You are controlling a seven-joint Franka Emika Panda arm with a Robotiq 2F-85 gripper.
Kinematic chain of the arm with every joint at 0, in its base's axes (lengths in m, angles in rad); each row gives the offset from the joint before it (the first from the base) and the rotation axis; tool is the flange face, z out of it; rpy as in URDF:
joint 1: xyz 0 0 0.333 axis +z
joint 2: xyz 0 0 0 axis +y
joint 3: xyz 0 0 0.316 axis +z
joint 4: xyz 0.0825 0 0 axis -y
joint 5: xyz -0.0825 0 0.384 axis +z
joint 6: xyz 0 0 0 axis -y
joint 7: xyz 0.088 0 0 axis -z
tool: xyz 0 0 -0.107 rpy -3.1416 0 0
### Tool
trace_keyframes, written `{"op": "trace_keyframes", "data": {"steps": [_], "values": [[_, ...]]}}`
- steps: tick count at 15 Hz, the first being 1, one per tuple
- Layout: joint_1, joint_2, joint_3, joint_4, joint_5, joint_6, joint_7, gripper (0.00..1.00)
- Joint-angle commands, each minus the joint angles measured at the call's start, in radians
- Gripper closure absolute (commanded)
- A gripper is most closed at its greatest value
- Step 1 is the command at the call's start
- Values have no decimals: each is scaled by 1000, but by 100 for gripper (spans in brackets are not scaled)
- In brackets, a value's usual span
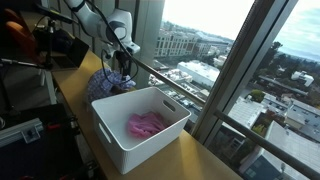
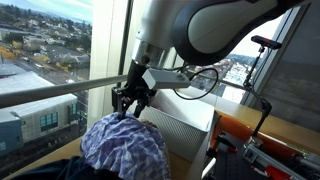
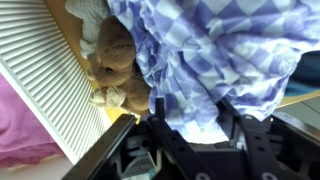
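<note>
The gripper (image 2: 128,104) hangs straight down over a blue-and-white checked cloth (image 2: 125,148) that lies in a rumpled heap just beside the white basket (image 1: 118,142), at the basket's end farther from the camera in an exterior view (image 1: 108,85). Its fingertips reach the top of the heap. In the wrist view the jaws stand apart, one dark finger (image 3: 160,118) on each side of a fold of the cloth (image 3: 220,50); the fold lies between them and is not clamped. A brown teddy bear (image 3: 115,65) lies against the ribbed outer wall of the basket (image 3: 40,70), half covered by the edge of the cloth. Inside the basket sits a crumpled pink cloth (image 1: 145,124), a strip of which also shows in the wrist view (image 3: 12,130). The basket and the heap rest on a narrow wooden table (image 1: 205,160) that runs along a tall window (image 1: 200,40). On the window side of the basket a metal rail (image 2: 50,92) crosses the glass, with city rooftops beyond it.
</note>
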Motion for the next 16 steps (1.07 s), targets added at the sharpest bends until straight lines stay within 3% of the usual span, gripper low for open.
{"op": "trace_keyframes", "data": {"steps": [1,3,16], "values": [[-8,-124,-32,-77,3,-19,-44,12],[-22,-167,-46,-99,-4,-20,-57,0],[-48,-182,-53,-112,-4,-6,-65,0]]}}
